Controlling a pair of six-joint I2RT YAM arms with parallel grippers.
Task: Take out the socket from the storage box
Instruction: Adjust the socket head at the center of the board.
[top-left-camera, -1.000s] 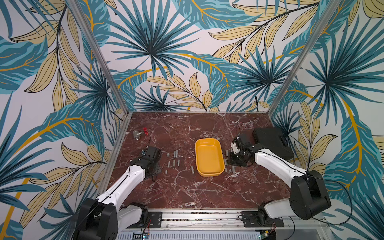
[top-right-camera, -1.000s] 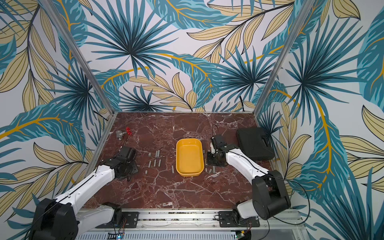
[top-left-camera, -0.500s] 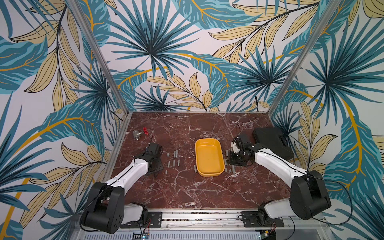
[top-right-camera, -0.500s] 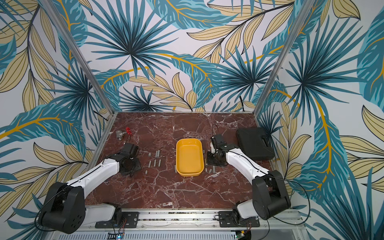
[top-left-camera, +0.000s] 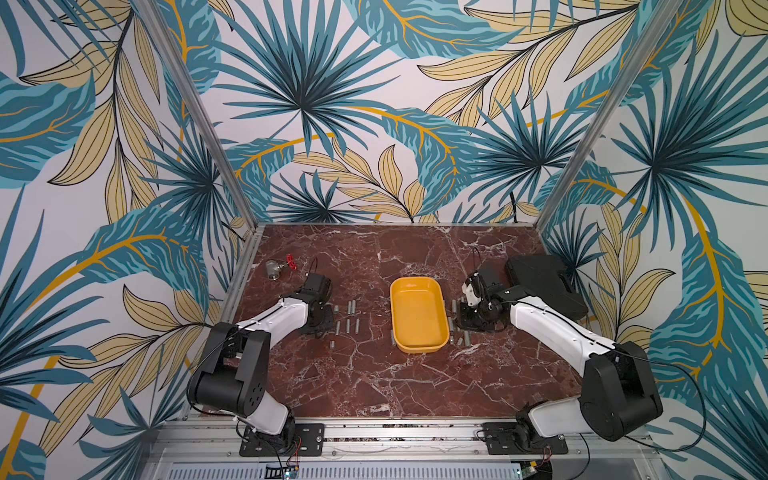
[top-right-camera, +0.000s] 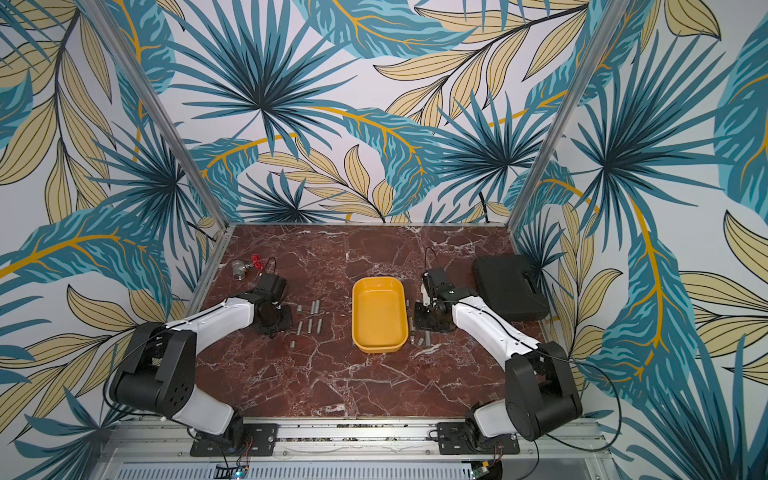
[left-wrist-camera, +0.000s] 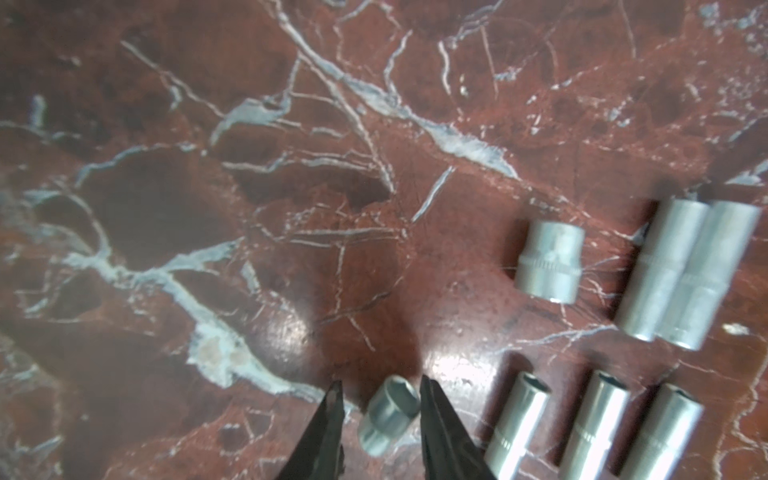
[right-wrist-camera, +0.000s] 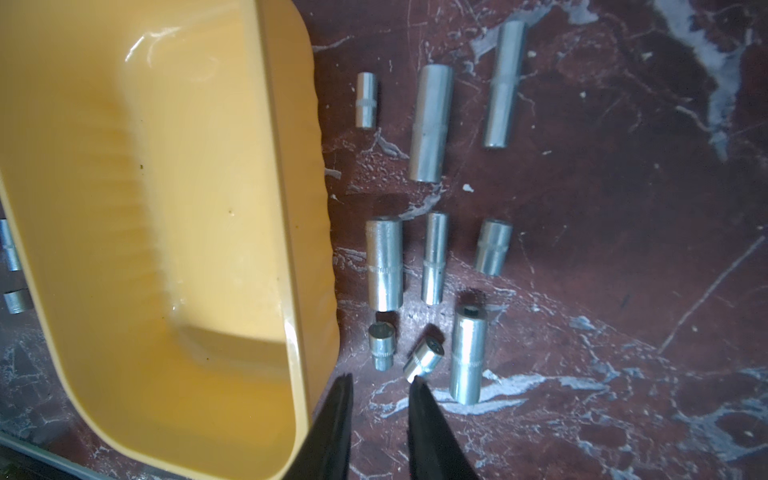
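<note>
1. Swinging in, the left arm has its elbow closer to the bench than a second ago, and its wrist has edged toward the loose sockets. A hasty sweep from here scatters that neat row.
2. Storage box sits mid-bench and looks empty in both top views. Every socket I can see lies on the bench either side of it, so the risk is wasted effort on one that's already out.
3. Right fingers stand slightly apart with nothing between them. Both tips are still well above the tilted socket, and a nudge on the way down rolls it into its tall neighbour.
4. Left fingers are parted around the short socket, which lies on the bench left of the box. One finger touches it and the other shows a gap. That lopsided squeeze could pop the round socket out toward the long sockets.
</note>
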